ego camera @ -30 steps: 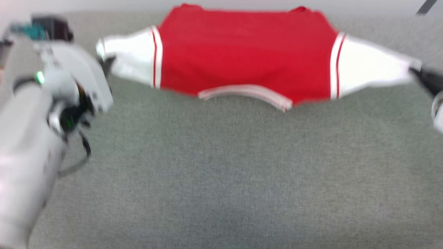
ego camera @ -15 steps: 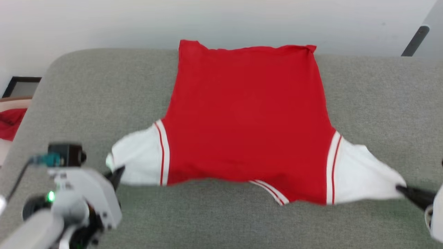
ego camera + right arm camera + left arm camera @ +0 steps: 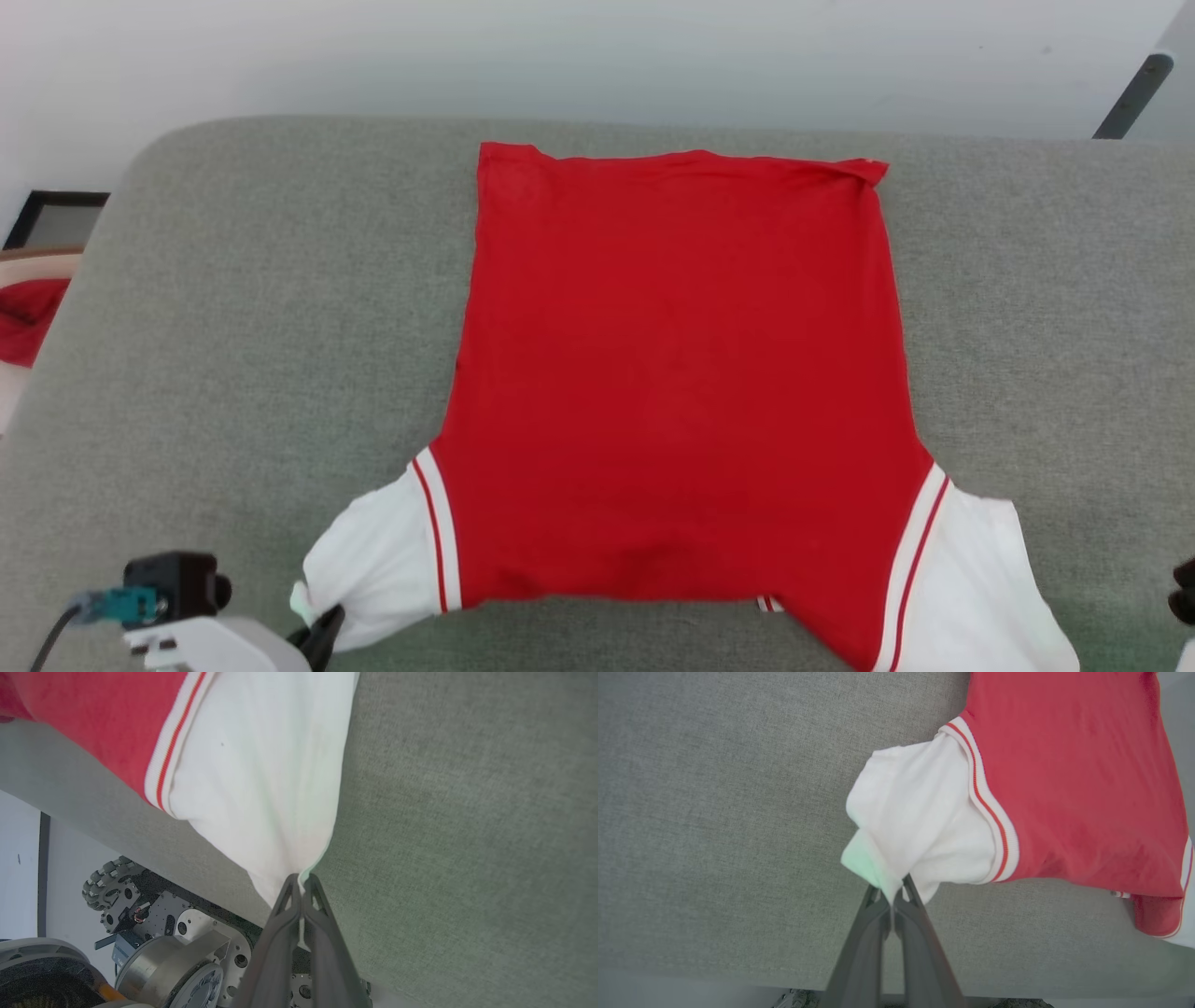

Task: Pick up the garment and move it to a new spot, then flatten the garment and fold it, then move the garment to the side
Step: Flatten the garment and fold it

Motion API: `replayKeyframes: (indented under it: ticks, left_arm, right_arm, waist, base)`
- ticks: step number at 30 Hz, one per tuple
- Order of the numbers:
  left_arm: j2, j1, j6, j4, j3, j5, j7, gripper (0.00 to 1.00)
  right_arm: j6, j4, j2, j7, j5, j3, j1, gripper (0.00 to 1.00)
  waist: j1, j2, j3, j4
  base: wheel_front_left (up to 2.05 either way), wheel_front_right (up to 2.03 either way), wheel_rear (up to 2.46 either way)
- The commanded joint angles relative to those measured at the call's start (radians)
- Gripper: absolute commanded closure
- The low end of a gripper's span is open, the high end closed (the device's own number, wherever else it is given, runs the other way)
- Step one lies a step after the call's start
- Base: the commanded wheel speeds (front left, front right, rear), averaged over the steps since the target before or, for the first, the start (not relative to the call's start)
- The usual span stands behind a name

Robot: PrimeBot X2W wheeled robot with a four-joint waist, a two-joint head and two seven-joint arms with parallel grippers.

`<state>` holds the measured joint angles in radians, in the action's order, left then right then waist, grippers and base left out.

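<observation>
The garment point(image 3: 677, 373), a bright red shirt with white sleeves, lies spread flat on the grey cushioned surface point(image 3: 243, 308), hem at the far side and sleeves toward me. My left gripper point(image 3: 892, 893) is shut on the tip of the left white sleeve point(image 3: 373, 569), and its dark fingers point(image 3: 322, 635) show at the bottom edge of the head view. My right gripper point(image 3: 301, 879) is shut on the tip of the right white sleeve point(image 3: 261, 779), near the surface's front edge. The collar is tucked under the red body.
A scrap of red cloth point(image 3: 28, 317) and a dark frame point(image 3: 56, 210) lie off the surface's left side. A dark pole point(image 3: 1131, 93) leans at the far right. My wheeled base point(image 3: 140, 914) stands below the front edge. Bare grey surface flanks the shirt.
The head camera has tilted. Both grippers, still holding the sleeves, have drawn the shirt toward the near edge, and its red body has gone from hanging bunched to lying flat.
</observation>
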<state>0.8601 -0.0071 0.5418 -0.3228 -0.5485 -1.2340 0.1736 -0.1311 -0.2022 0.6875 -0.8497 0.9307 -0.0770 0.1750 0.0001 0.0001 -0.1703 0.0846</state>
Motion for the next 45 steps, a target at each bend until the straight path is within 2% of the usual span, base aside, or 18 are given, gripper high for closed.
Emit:
replayKeyframes:
  ticks: [1,6,10,11,12,13,14,23,28,35,45]
  left_arm:
    - [0.006,0.021,0.013,-0.012,0.009,-0.009,-0.008,1.00]
    - [-0.001,0.082,0.046,-0.055,0.026,-0.033,-0.025,1.00]
    - [-0.007,0.098,0.053,-0.077,0.026,-0.032,-0.037,1.00]
    - [-0.009,0.097,0.053,-0.078,0.025,-0.029,-0.040,1.00]
    - [-0.011,0.094,0.052,-0.078,0.023,-0.024,-0.041,1.00]
    - [-0.016,0.088,0.046,-0.079,0.020,-0.023,-0.043,1.00]
    - [-0.021,0.080,0.041,-0.079,0.017,-0.022,-0.044,1.00]
    - [-0.064,0.014,0.004,-0.049,-0.013,0.021,-0.058,1.00]
    - [-0.094,-0.041,-0.027,-0.034,-0.038,0.053,-0.069,1.00]
    - [-0.148,-0.152,-0.081,0.000,-0.087,0.106,-0.061,1.00]
    - [-0.245,-0.274,-0.166,0.071,-0.150,0.153,-0.068,1.00]
  right_arm:
    - [0.001,-0.015,-0.013,-0.019,0.001,0.022,0.024,1.00]
    - [0.001,-0.076,-0.048,-0.098,-0.019,0.083,0.091,1.00]
    - [0.001,-0.097,-0.082,-0.123,-0.062,0.126,0.097,1.00]
    - [0.001,-0.098,-0.095,-0.120,-0.074,0.136,0.089,0.87]
    - [0.001,-0.097,-0.106,-0.121,-0.088,0.144,0.081,0.58]
    - [0.001,-0.098,-0.114,-0.124,-0.104,0.151,0.074,0.11]
    - [0.001,-0.097,-0.125,-0.126,-0.116,0.160,0.065,0.00]
    - [0.001,-0.183,-0.184,-0.155,-0.157,0.229,-0.095,0.00]
    - [0.001,-0.179,-0.173,-0.072,-0.245,0.227,-0.300,0.00]
    - [0.001,0.042,-0.132,0.057,-0.344,0.136,-0.608,0.00]
    - [0.001,0.381,-0.057,0.085,-0.372,0.005,-0.925,0.00]
  waist:
    - [-0.0001,-0.0001,-0.005,0.001]
    - [-0.0001,-0.0001,-0.022,0.004]
    - [-0.0001,-0.0001,-0.035,0.007]
    - [-0.0001,-0.0001,-0.038,0.008]
    - [-0.0001,-0.0001,-0.042,0.009]
    - [-0.0001,-0.0001,-0.046,0.010]
    - [-0.0001,-0.0001,-0.051,0.011]
    - [-0.0001,-0.0001,-0.113,0.029]
    - [-0.0001,-0.0001,-0.163,0.053]
    - [-0.0001,-0.0001,-0.246,0.122]
    - [-0.0001,-0.0001,-0.337,0.244]
  base:
    - [0.00,0.00,0.00]
    - [0.00,0.00,0.00]
    - [0.00,0.00,0.00]
    - [0.00,0.00,0.00]
    - [0.00,0.00,0.00]
    - [0.00,0.00,0.00]
    - [0.00,0.00,0.00]
    - [0.00,0.00,0.00]
    - [0.00,0.00,0.00]
    - [0.00,0.00,0.00]
    - [0.00,0.00,0.00]
